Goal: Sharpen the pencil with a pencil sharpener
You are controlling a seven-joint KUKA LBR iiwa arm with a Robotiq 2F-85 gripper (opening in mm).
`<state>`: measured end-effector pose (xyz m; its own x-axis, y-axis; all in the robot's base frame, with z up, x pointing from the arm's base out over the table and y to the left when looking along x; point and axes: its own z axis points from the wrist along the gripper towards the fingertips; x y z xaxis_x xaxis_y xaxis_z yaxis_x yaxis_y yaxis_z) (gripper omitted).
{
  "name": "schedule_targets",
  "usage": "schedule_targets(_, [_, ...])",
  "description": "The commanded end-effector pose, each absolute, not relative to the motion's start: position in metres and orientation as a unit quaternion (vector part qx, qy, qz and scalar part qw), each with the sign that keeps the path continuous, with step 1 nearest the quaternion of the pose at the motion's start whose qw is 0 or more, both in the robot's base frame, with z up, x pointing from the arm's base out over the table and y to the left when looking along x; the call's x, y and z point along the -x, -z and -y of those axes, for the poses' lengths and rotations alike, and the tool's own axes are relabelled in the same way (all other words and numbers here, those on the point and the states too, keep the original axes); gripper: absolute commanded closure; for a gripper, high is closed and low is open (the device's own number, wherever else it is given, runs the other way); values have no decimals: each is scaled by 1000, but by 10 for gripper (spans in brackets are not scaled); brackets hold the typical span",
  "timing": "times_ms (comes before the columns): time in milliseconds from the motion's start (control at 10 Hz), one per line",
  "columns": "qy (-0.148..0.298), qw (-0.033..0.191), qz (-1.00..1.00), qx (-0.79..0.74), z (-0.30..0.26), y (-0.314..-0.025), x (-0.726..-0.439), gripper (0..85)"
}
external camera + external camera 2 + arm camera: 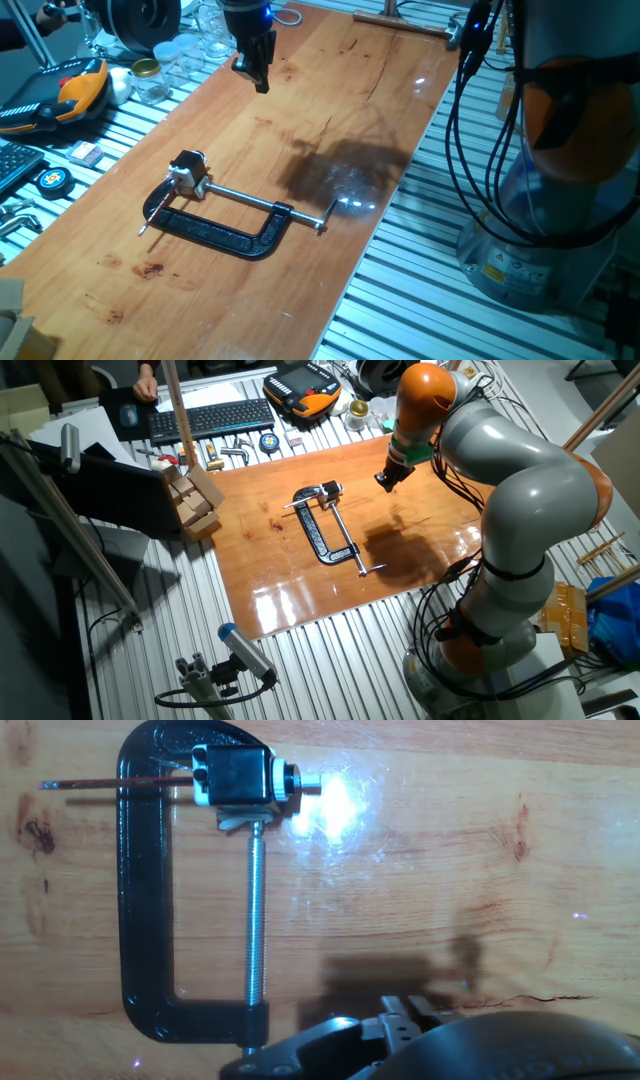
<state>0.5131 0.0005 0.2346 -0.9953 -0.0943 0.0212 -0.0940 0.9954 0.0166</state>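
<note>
Wooden surface: claw, apparently pressed together, hovers well beyond black C-clamp; thin dark pencil in small black-and-silver sharpener could slip out.

A robotics lab: a wooden worktop on slotted aluminium framing, with a keyboard, teach pendant and cables beyond the tool.

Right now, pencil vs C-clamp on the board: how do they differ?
The pencil is a thin dark straight stick; the C-clamp is a thick black C-shaped frame. The pencil is shorter than the C-clamp. The pencil runs across the C-clamp's frame into the pencil sharpener; the C-clamp's screw presses on that block. Only the C-clamp lies on the wooden board.
</note>
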Motion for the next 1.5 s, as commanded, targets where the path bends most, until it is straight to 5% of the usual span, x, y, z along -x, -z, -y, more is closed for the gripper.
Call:
schedule_targets(0, [7,10,999,-47,-1,-234,-513,850])
schedule_targets(1400, [10,-5,1000,-28,-12,-211,-528,850])
